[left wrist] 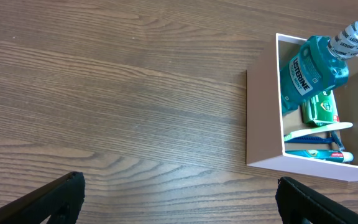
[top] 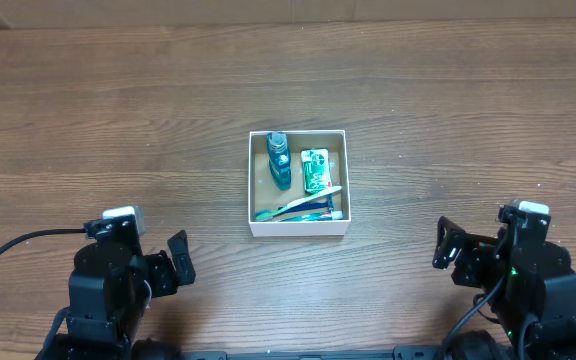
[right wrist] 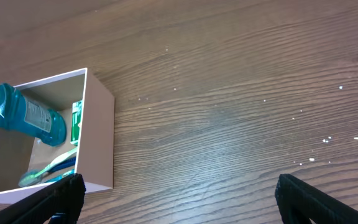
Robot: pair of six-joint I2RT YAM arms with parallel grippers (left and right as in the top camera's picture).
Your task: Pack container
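Observation:
The container (top: 251,185), a small square box with white walls and a brown floor, sits mid-table. Inside lie a teal mouthwash bottle (top: 279,160), a green packet (top: 315,170), and toothbrushes (top: 303,208) along the near wall. It also shows in the left wrist view (left wrist: 263,118) and the right wrist view (right wrist: 98,140). My left gripper (top: 173,268) is open and empty at the near left, apart from the box. My right gripper (top: 448,248) is open and empty at the near right.
Brown wood-grain table (top: 118,130) all around the box. A black cable (top: 18,245) runs from the left arm toward the left edge.

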